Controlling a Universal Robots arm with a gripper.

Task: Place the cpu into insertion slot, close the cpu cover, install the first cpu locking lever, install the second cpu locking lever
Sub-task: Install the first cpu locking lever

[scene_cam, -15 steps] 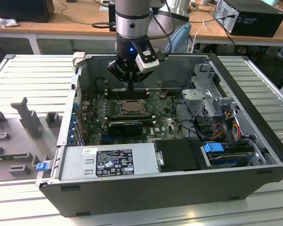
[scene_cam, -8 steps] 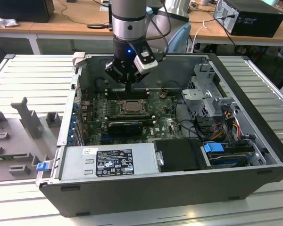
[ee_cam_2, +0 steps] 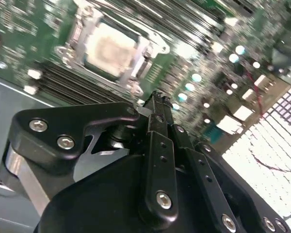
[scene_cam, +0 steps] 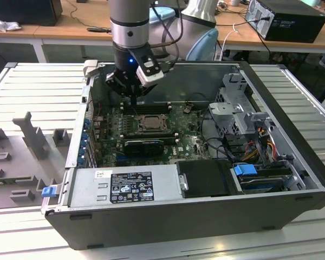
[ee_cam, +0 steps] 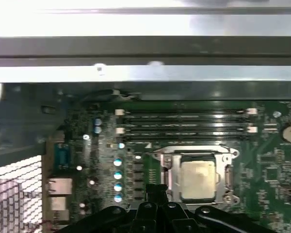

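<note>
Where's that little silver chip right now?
The cpu sits in the insertion slot on the green motherboard, framed by the cpu cover, beside the long black RAM slots in the first wrist view.

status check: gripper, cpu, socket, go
Gripper shut, empty, above the board beside the insertion slot. CPU seated in slot, cpu cover down around it. Nothing over the socket.

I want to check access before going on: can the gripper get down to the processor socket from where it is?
Probably yes. The gripper hangs just above the socket inside the open case, with nothing between them; the chip already sits inside.
</note>
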